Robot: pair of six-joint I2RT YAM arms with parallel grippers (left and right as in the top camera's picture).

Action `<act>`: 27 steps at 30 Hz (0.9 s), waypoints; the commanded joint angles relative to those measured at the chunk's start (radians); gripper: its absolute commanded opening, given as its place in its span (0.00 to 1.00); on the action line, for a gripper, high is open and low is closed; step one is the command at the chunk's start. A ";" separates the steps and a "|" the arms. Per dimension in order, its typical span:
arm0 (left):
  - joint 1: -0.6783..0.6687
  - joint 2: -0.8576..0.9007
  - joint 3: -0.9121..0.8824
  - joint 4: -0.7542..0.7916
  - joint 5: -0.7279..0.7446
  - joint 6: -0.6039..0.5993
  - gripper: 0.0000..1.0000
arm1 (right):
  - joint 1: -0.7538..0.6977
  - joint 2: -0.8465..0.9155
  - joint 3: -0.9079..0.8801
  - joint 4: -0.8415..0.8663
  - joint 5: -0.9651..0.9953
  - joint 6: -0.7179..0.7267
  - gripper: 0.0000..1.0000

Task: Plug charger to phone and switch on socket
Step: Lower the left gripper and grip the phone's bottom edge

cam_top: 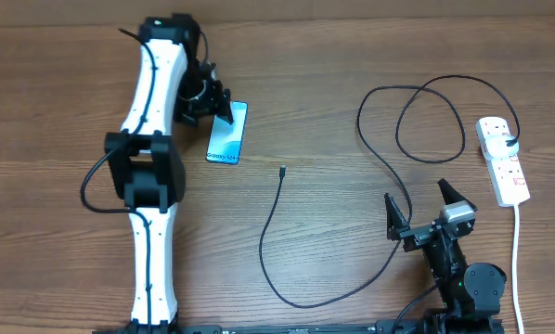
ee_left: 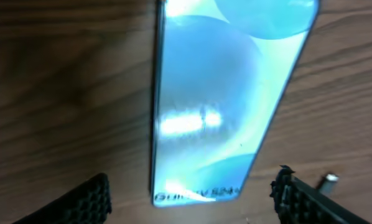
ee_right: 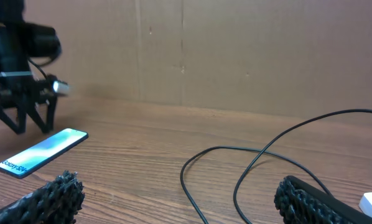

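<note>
The phone (cam_top: 227,133) is lying flat and screen up, glowing light blue, left of centre on the table (cam_top: 333,56). Its long axis is running near to far with a slight lean. The short edge carrying the "Galaxy S24" text is pointing toward the near side. The left gripper (cam_top: 214,111) is hanging over the phone's far end with its fingers spread apart, gripping nothing. They are not touching the glass.

The charger (cam_top: 276,250) is lying to the right of the phone. Its small tip (cam_top: 283,170) is pointing toward the far side, near the phone's near right corner but apart from it. From there the cable is sweeping near, then right, then looping far to the socket (cam_top: 503,162). The socket is sitting at the right edge with its long axis near to far. The white plug (cam_top: 509,141) is seated in its far part, and a white cord (cam_top: 517,260) is trailing toward the near side. The right gripper (cam_top: 421,206) is waiting with its fingers wide apart and empty, left of the socket.

The left wrist view is showing the screen close up, with the text edge lying between the two fingers (ee_left: 89,199). The right wrist view is showing the phone low and side-on before a cardboard wall (ee_right: 236,50), which the overhead view is barely taking in.
</note>
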 commanded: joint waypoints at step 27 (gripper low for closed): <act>-0.098 0.090 -0.005 0.078 -0.154 -0.190 0.97 | 0.003 -0.008 -0.010 0.006 0.006 0.006 1.00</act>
